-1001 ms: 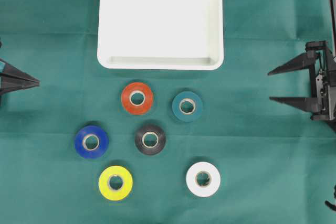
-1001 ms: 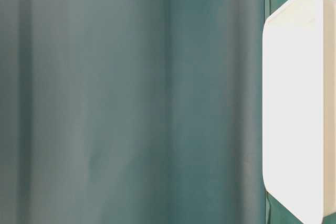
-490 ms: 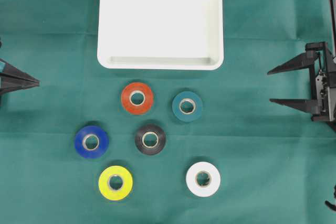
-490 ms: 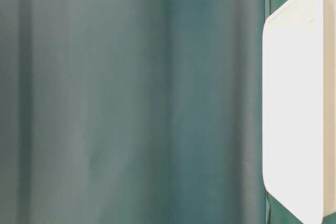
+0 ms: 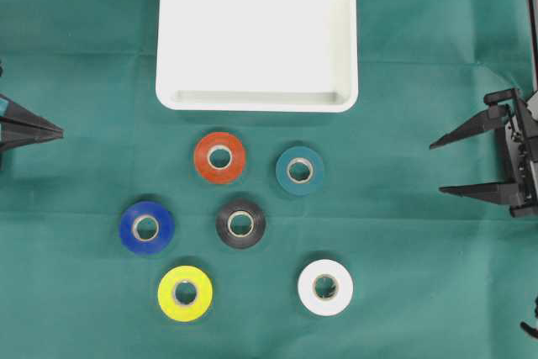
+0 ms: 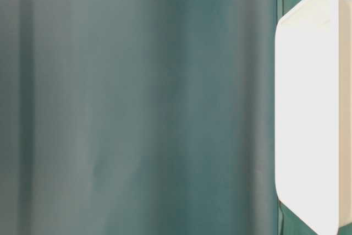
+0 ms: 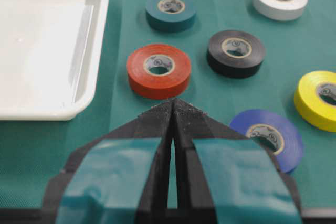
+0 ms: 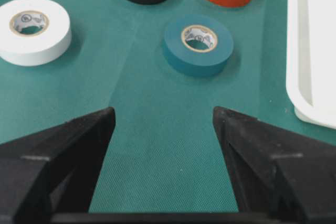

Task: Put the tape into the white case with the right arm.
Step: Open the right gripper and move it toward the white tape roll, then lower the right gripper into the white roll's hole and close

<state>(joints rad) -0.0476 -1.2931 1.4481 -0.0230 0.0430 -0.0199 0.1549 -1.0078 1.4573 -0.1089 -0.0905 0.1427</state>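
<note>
- The shallow white plastic case (image 5: 256,38) with rounded corners lies on the green cloth of the table (image 5: 420,292) and has nothing inside; all six tape rolls lie flat just below the case in the overhead view.
- The right hand (image 5: 437,166), all black with two long pointed fingers, stands open and holds nothing, well apart from the case, out to its right.
- The nearest roll to this hand is the teal tape roll (image 5: 299,171), just below the right corner of the case; it seems the natural first choice.
- To grasp well, I think the hand should come down with one finger in the cardboard core and one outside, or with both fingers around the whole roll.
- The red tape roll (image 5: 219,157) is near the teal one, so the approach should avoid pushing it.
- The left hand (image 7: 173,109), with cyan bands, is closed on nothing and needs no move.
</note>
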